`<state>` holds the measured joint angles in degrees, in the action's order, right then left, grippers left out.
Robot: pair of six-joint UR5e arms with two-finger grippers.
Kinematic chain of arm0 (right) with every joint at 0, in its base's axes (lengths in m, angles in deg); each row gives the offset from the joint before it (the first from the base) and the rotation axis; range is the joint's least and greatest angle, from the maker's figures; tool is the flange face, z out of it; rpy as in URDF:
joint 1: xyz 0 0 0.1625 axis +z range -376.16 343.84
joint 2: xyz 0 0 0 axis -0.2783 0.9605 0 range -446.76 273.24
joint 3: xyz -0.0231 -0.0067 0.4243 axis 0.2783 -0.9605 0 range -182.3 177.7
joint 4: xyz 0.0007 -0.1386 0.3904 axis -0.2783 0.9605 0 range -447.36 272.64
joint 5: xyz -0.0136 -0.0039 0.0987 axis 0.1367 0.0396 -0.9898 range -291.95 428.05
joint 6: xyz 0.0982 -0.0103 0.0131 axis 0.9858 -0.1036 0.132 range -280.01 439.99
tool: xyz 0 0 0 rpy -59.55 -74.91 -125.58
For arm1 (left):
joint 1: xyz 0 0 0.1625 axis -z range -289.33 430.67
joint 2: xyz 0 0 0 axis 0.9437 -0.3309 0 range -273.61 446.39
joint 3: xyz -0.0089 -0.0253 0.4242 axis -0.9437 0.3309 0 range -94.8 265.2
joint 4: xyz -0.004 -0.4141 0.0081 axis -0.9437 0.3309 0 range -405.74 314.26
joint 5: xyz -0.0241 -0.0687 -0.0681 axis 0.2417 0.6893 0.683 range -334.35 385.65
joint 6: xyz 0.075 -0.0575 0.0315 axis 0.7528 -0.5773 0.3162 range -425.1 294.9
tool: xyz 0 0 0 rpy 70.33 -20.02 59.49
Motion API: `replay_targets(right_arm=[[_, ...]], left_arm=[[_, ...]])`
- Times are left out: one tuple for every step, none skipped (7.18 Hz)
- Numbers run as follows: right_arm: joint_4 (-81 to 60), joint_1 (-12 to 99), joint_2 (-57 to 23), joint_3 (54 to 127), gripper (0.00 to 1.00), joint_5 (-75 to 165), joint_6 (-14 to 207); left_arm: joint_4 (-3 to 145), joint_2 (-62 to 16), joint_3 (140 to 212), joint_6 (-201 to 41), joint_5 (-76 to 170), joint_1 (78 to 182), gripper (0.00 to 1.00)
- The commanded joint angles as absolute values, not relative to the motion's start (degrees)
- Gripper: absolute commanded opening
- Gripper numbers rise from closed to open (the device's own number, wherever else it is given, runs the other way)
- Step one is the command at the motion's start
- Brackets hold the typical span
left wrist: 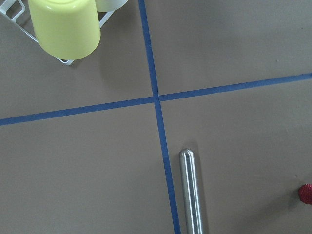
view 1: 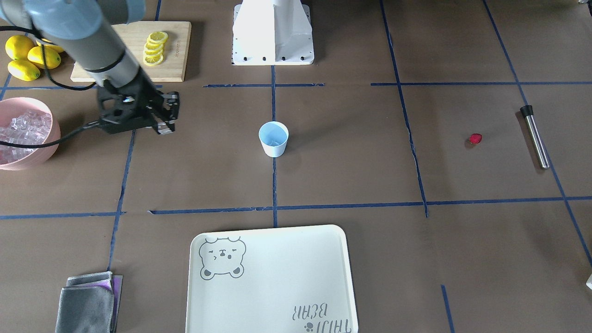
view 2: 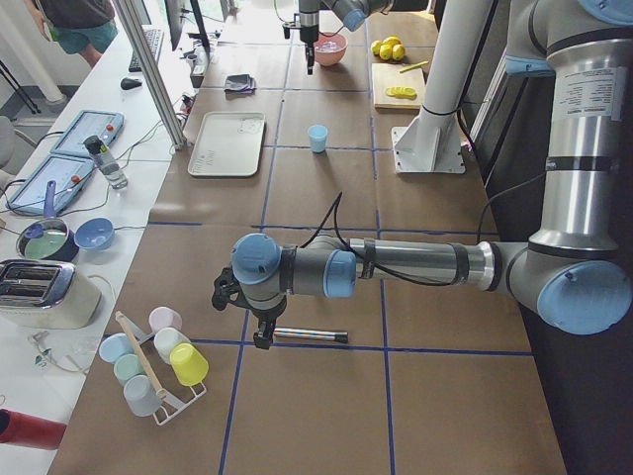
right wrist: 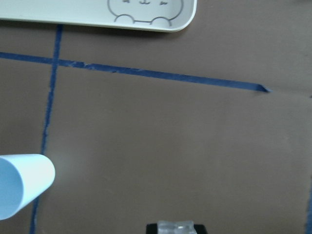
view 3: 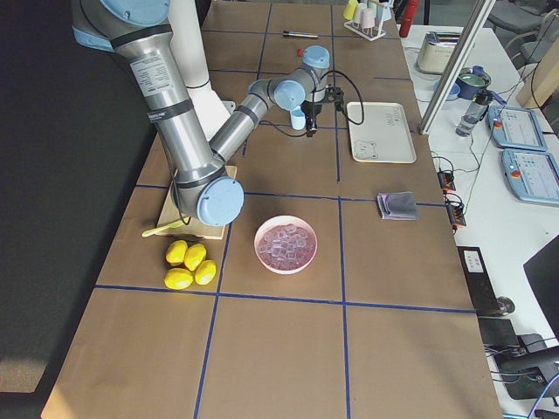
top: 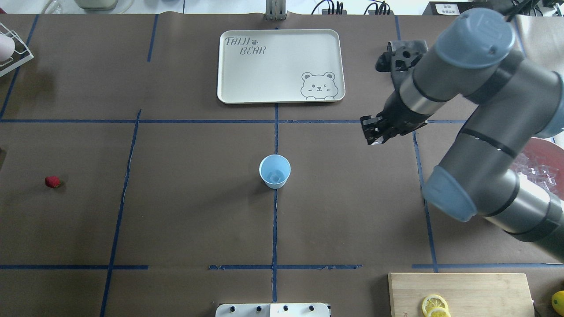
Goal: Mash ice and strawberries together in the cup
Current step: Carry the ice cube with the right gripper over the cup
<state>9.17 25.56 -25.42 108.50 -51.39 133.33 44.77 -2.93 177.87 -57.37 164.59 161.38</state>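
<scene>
**Brown desk (view 1: 351,157), blue tape grid: a cube in the right fingers, the cup off to one side**

Pinched between the right fingers (view 1: 163,126) is one clear ice cube (right wrist: 176,227), glassy at the bottom edge of the wrist view. The fingers are closed on it, above the paper. Outward from them, toward the desk's middle, stands the cup (view 1: 273,138). It is upright with its mouth open, near the fingers but clearly apart, and nothing lies between. Something pale sits at its bottom; I cannot tell what.

On the fingers' other side, away from the cup, is the pink bowl (view 1: 44,156) of cubes. Far beyond the cup lies the strawberry (view 1: 475,138), well apart from these fingers. It is much nearer the left fingers (view 2: 259,338), which hang over a steel rod (view 2: 312,334) lying flat. Whether those are open or closed cannot be told. The rod's long axis runs past the berry, not toward it.

The coming move likely turns on one sideways carry: cube over the cup's mouth, then release. The right arm is the nearer one.
</scene>
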Motion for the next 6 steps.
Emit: replay_targets(right_arm=[[9.2, 17.1, -35.8, 101.7, 0.0, -43.2, 142.5], [9.2, 15.3, -38.6, 99.2, 0.0, -42.1, 144.8], [9.1, 13.9, -41.2, 96.6, 0.0, -40.1, 146.9], [8.8, 13.3, -43.6, 94.0, 0.0, -39.7, 147.7], [8.8, 13.1, -44.8, 92.6, 0.0, -39.6, 147.8], [8.8, 12.9, -45.0, 92.2, 0.01, -39.5, 147.8]], left_arm=[[44.8, -2.9, 177.8, -57.4, 164.5, 161.4, 1.0], [44.8, -2.8, 177.6, -57.3, 164.5, 161.4, 1.0], [44.9, -2.6, 177.4, -57.3, 164.5, 161.4, 1.0], [45.0, -2.6, 177.2, -57.3, 164.5, 161.4, 1.0], [45.0, -2.6, 177.1, -57.3, 164.5, 161.4, 1.0], [45.0, -2.6, 177.1, -57.3, 164.5, 161.4, 1.0]])
